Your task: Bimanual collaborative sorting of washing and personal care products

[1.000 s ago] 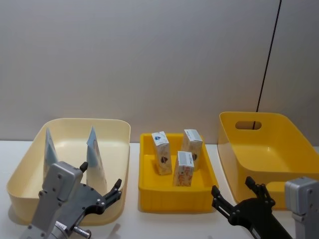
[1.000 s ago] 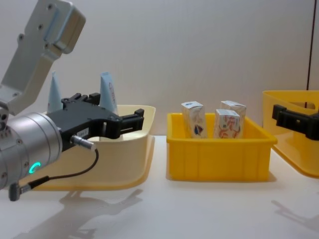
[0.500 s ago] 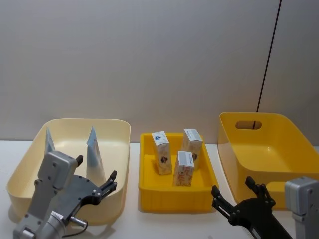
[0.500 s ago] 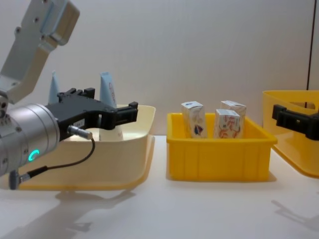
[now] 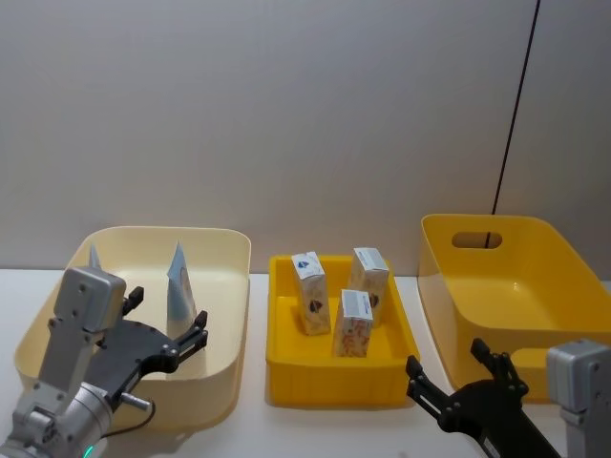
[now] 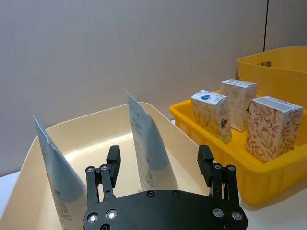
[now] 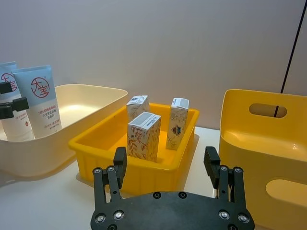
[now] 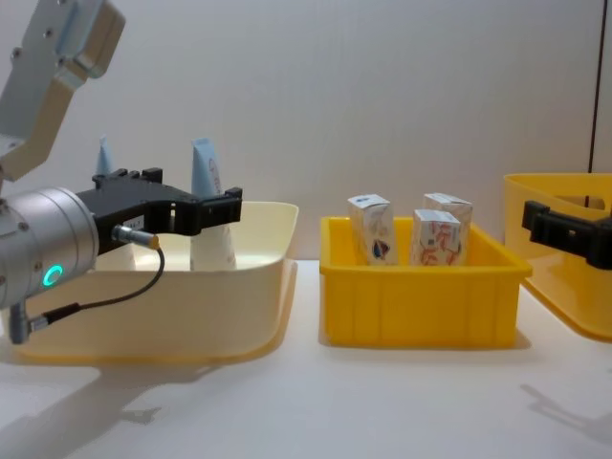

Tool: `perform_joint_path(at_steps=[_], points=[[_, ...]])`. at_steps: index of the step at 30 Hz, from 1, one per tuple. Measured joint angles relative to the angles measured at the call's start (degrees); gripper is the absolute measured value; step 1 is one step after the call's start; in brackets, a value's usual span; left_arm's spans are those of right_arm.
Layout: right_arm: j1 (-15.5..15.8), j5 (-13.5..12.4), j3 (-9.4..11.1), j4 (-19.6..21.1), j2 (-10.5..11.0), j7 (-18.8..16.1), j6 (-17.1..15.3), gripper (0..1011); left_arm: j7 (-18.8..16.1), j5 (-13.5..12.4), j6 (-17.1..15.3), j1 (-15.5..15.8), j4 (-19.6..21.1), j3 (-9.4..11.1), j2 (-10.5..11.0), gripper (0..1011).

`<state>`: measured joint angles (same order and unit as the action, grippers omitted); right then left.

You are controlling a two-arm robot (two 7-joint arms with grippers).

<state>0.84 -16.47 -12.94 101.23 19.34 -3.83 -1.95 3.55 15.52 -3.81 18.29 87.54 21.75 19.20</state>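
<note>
Light-blue tube [image 6: 146, 139] stands just ahead of left gripper [image 6: 159, 154].

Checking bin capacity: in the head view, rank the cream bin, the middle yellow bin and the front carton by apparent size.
Largest: cream bin
Then: middle yellow bin
Smallest: front carton
All gaps are plain.

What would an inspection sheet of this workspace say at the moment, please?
Surface: white table, carrying three bins.
Job's things: left tube and right tube upright in cream bin; left carton, rear carton and front carton upright in small yellow bin.
Clutter: nothing seen.
Grippers: left gripper open over cream bin, facing right tube; right gripper open, low near large yellow bin.
Cables: black cable loops from left wrist.
Surroundings: plain grey wall with a thin dark line.
</note>
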Motion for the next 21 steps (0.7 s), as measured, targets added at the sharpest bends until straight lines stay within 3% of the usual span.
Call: perform_joint_path(at_steps=[21], points=[[0.0, 0.0, 0.0, 0.0, 0.0, 0.0, 0.0, 1000, 3.9, 1.4, -0.4, 7.1, -10.5, -0.2, -3.9, 1003]])
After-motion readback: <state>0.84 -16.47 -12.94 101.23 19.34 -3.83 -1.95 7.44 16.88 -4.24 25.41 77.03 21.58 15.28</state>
